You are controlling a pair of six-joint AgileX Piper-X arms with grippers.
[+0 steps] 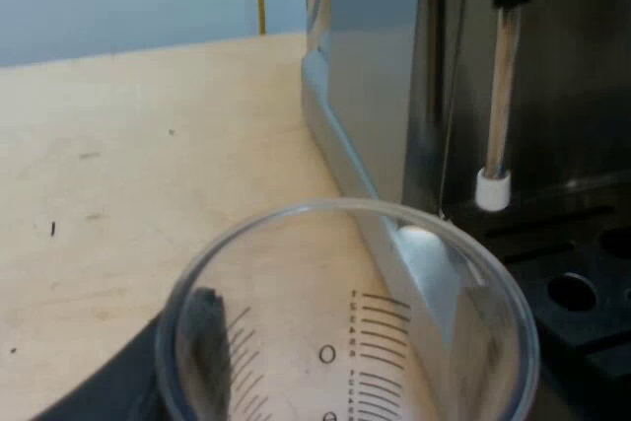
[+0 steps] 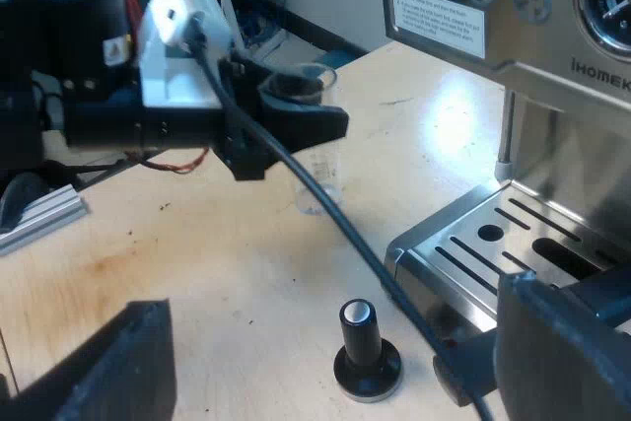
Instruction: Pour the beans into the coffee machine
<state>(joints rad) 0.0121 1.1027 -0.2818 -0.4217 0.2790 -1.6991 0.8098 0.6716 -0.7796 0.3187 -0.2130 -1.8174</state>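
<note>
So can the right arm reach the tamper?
Probably yes. The tamper stands upright on the table ahead of the right gripper's open fingers; the left gripper, holding the measuring glass, is farther off.

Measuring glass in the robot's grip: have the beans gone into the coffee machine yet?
Probably done: the measuring glass looks empty, with the table showing through its bottom. In hand: the left tool holds it upright beside the espresso machine. Left: likely just setting it down. Where its contents went, I cannot confirm.
</note>
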